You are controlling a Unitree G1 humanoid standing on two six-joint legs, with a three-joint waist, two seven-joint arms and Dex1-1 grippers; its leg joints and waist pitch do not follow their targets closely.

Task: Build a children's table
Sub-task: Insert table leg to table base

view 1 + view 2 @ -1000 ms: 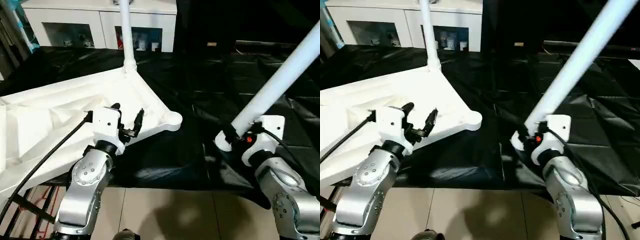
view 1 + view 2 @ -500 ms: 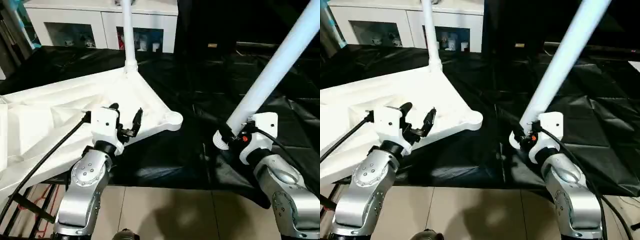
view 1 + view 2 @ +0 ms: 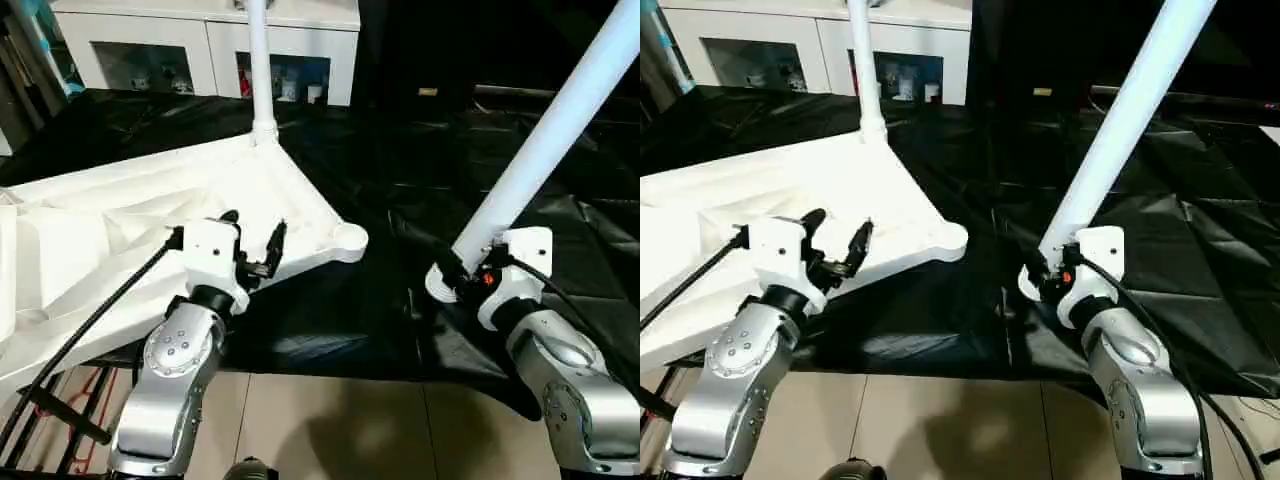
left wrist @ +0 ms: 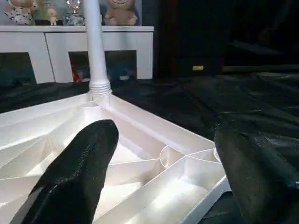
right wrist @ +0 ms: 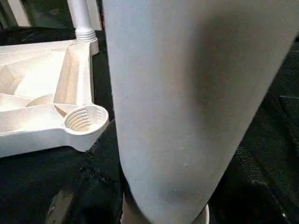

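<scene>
The children's table top lies upside down on the black cloth, its ribbed underside facing up. One white leg stands upright in the far corner socket. The near corner socket is empty, and its threads show in the right wrist view. My left gripper hovers open over the top's near rim, with nothing between its fingers. My right gripper is shut on the thick lower end of a second white leg. That leg slants up to the right, away from the empty socket.
A white glass-door cabinet stands behind the table. Creased black cloth covers the work surface to the right. Tiled floor lies below its front edge. A black cable runs along my left forearm.
My right gripper has tipped the held leg more upright and shifted it slightly left. My left arm has stayed in place.
</scene>
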